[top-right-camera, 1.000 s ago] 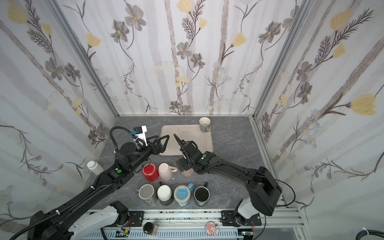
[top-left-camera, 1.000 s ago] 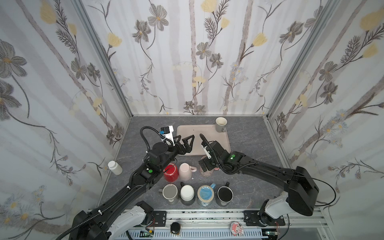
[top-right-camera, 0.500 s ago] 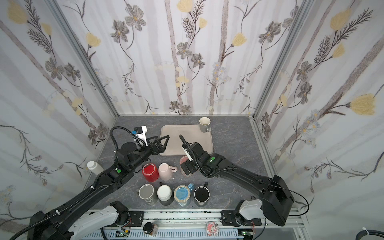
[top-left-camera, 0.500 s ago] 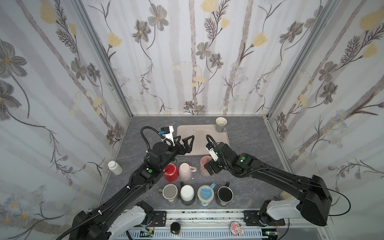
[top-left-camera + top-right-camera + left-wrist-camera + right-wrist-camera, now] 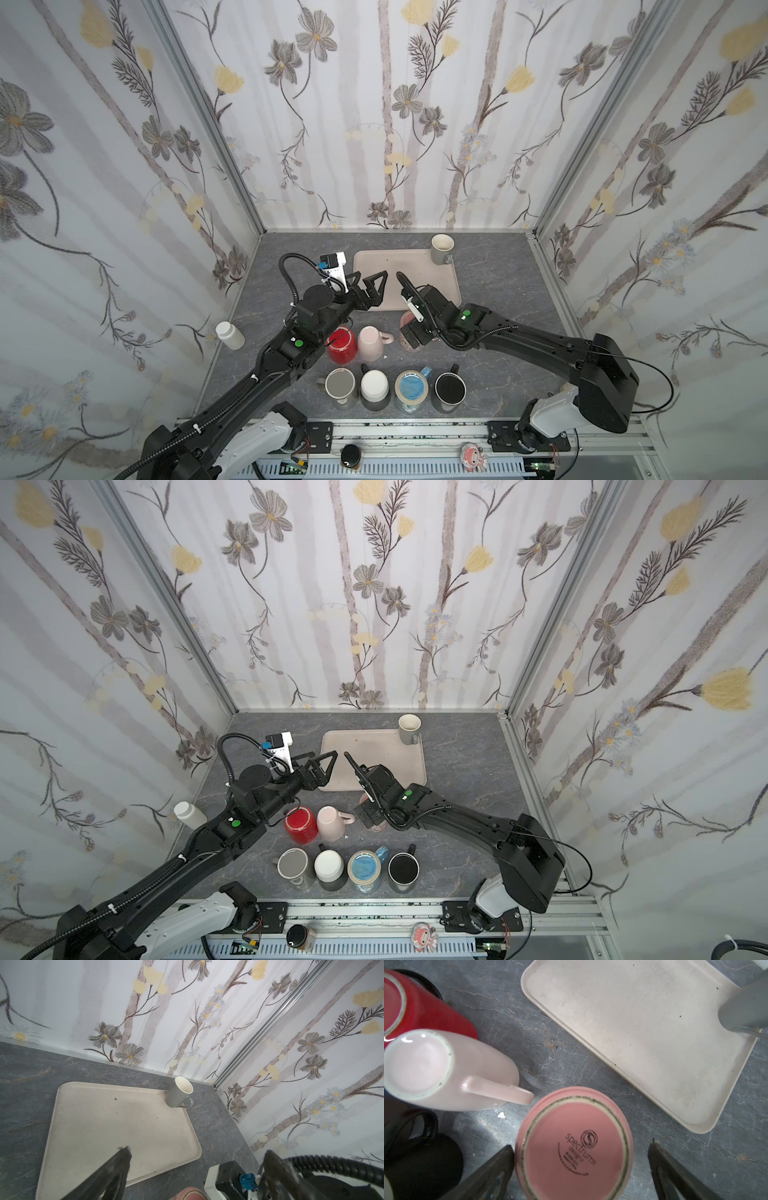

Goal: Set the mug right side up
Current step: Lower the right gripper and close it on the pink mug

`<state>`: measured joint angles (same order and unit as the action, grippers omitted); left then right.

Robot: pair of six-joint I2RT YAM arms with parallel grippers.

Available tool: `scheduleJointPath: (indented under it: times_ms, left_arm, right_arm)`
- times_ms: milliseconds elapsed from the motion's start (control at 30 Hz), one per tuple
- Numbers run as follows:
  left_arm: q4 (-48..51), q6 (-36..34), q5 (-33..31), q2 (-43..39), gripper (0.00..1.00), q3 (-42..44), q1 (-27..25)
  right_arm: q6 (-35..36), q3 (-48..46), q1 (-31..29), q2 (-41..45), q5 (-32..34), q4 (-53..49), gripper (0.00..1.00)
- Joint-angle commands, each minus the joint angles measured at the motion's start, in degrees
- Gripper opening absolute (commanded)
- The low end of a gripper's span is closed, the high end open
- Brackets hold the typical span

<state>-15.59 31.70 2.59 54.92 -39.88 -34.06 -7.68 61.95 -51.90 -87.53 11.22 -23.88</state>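
Note:
A salmon-pink mug (image 5: 575, 1147) stands upside down on the grey table, its printed base facing up. My right gripper (image 5: 581, 1145) points down over it, open, with one finger on each side. One finger (image 5: 500, 1159) is close against the mug's side and the other (image 5: 660, 1159) stands clear of it. In both top views the wrist hides most of this mug (image 5: 405, 322) (image 5: 365, 799) and the right gripper (image 5: 409, 336). My left gripper (image 5: 368, 276) (image 5: 197, 1151) hangs open and empty over the tray's near left corner.
Upside-down red (image 5: 342, 345) and pale pink (image 5: 371, 343) mugs stand just left of the salmon one. A row of grey (image 5: 340, 384), white (image 5: 374, 384), blue (image 5: 410, 386) and black (image 5: 450, 387) mugs lines the front. The beige tray (image 5: 399, 270) carries an upright grey mug (image 5: 441, 248). A white bottle (image 5: 230, 336) stands far left.
The right wrist swung to the right, uncovering the salmon mug, then came back over it, and the fingers now straddle it. The left arm has not moved.

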Motion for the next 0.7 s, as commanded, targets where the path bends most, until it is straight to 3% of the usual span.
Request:
scheduleJointPath:
  times_ms: [0, 167, 433, 667]
  left_arm:
    - [-0.4, -0.3, -0.6, -0.1, 1.0, -0.5, 0.1]
    - [-0.3, -0.2, -0.6, -0.1, 1.0, -0.7, 0.2]
    - [0.2, -0.4, -0.8, -0.2, 1.0, -1.0, 0.2]
    - [-0.7, 0.1, -0.4, 1.0, 1.0, -1.5, 0.3]
  right_arm:
    - [-2.7, 1.8, 0.8, -2.0, 3.4, 1.9, 1.0]
    - [-2.4, 1.4, 1.8, -0.5, 1.6, 4.6, 1.0]
    - [-1.3, -7.6, 8.1, 13.2, -9.3, 6.1, 1.0]
    - [-4.5, -16.3, 10.4, 19.6, -12.7, 4.5, 0.83]
